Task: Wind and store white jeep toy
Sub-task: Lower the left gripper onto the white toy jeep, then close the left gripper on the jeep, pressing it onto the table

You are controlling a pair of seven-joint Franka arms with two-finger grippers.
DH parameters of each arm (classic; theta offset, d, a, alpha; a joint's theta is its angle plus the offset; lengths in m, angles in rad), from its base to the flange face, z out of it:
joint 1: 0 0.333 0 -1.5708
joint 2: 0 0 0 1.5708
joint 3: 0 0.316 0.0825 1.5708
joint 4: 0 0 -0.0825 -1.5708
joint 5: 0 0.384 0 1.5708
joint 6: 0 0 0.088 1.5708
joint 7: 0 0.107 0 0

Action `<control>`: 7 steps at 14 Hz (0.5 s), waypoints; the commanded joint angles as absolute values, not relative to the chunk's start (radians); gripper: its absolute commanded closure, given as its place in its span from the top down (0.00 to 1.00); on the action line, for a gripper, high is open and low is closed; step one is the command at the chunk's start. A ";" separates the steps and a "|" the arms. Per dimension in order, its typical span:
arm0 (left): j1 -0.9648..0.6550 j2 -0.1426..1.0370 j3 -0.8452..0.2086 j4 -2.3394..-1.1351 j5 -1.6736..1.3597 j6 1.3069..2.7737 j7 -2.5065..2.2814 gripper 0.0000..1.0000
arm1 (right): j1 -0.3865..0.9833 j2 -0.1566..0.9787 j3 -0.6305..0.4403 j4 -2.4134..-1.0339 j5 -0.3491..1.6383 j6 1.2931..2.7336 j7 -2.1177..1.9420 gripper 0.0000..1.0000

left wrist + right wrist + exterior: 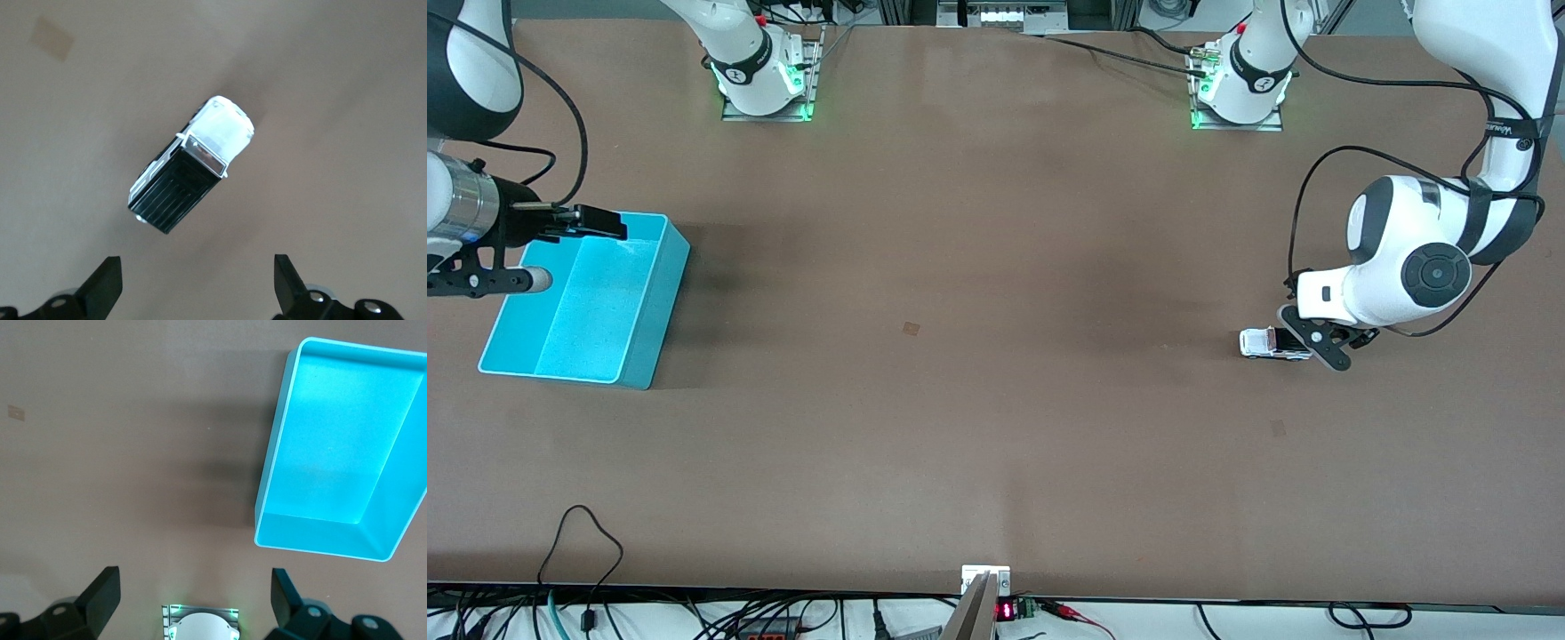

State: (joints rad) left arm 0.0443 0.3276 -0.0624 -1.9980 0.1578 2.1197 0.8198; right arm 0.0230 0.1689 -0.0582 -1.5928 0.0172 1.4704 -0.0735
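Left wrist view: left gripper (193,287) wide, empty.

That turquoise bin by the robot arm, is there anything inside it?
Nothing shows inside the turquoise bin: the right wrist view shows its floor bare. In the front view the open right gripper hangs over one corner. The white jeep toy sits on the table under the open left gripper.

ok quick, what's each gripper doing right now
left gripper: jaws open, holding nothing, over the small white toy jeep with black roof.
right gripper: jaws open, empty, waiting by the turquoise plastic bin.
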 commanded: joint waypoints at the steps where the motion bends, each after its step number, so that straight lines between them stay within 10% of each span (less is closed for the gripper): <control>1: 0.049 0.333 -0.066 -2.011 0.173 2.163 1.038 1.00 | 0.014 0.166 -0.058 -1.594 0.015 1.451 -0.080 1.00; 7: 0.049 0.373 -0.074 -2.048 0.170 2.289 1.330 1.00 | 0.021 0.169 -0.057 -1.594 0.014 1.428 -0.077 1.00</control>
State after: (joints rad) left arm 0.0438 0.3713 -0.0662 -2.0383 0.1579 2.2664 1.2560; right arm 0.0215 0.1739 -0.0600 -1.5929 0.0172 1.4477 -0.0735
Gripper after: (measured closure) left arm 0.000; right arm 0.000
